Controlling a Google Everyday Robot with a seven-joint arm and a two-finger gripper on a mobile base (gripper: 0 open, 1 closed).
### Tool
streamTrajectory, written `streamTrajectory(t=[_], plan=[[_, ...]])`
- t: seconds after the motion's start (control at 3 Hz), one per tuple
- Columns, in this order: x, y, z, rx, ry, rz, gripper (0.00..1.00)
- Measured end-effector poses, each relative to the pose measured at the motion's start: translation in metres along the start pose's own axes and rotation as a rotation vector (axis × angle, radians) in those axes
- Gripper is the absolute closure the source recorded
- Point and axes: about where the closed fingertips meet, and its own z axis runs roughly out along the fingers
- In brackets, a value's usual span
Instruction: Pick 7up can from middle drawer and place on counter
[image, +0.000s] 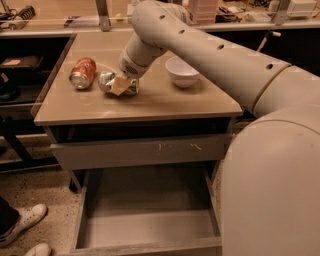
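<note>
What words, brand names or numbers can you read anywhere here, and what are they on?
Nothing can be read.
7up can, at the claw on the counter: label too blurred.
Orange-red can: print too blurred.
Drawer front: white scuffs, no writing.

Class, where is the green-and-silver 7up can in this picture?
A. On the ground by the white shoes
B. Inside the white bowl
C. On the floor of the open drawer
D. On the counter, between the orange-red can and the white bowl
D: the 7up can lies on the counter, between the orange-red soda can and the white bowl, with the gripper right at it.
</note>
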Motion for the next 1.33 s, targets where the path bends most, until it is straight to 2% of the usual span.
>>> streamTrajectory(t=[1.0, 1.33], plan=[[0.0000, 0.0001, 0.0001, 0.000, 0.000, 0.000, 0.11], [0.0000, 0.0001, 0.0002, 0.000, 0.000, 0.000, 0.00]])
